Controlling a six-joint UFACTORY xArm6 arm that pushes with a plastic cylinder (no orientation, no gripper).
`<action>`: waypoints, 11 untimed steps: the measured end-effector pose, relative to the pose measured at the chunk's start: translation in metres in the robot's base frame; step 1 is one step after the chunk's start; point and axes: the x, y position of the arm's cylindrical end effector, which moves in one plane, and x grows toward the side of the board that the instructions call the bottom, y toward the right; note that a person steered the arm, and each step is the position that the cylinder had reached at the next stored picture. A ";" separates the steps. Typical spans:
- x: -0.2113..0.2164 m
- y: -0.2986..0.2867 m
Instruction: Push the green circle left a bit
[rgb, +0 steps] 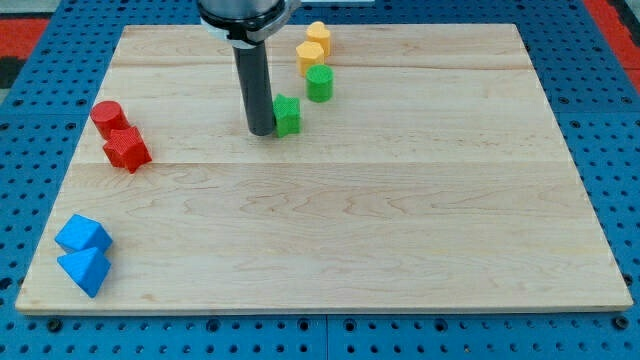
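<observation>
The green circle (319, 83) is a small green cylinder near the view's top centre of the wooden board (400, 220). A green star-like block (287, 115) lies just below and left of it. My tip (261, 131) rests on the board right beside the green star's left side, touching or nearly touching it. The tip is below and left of the green circle, about one block width away from it. Two yellow blocks, one (318, 37) above the other (309, 56), sit just above the green circle.
A red cylinder (107, 117) and a red star (126, 149) sit at the view's left. Two blue blocks, a cube-like one (82, 236) and a triangle (84, 270), lie at the bottom left corner. A blue pegboard surrounds the board.
</observation>
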 end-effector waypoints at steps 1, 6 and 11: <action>0.000 0.015; -0.002 0.130; -0.089 0.084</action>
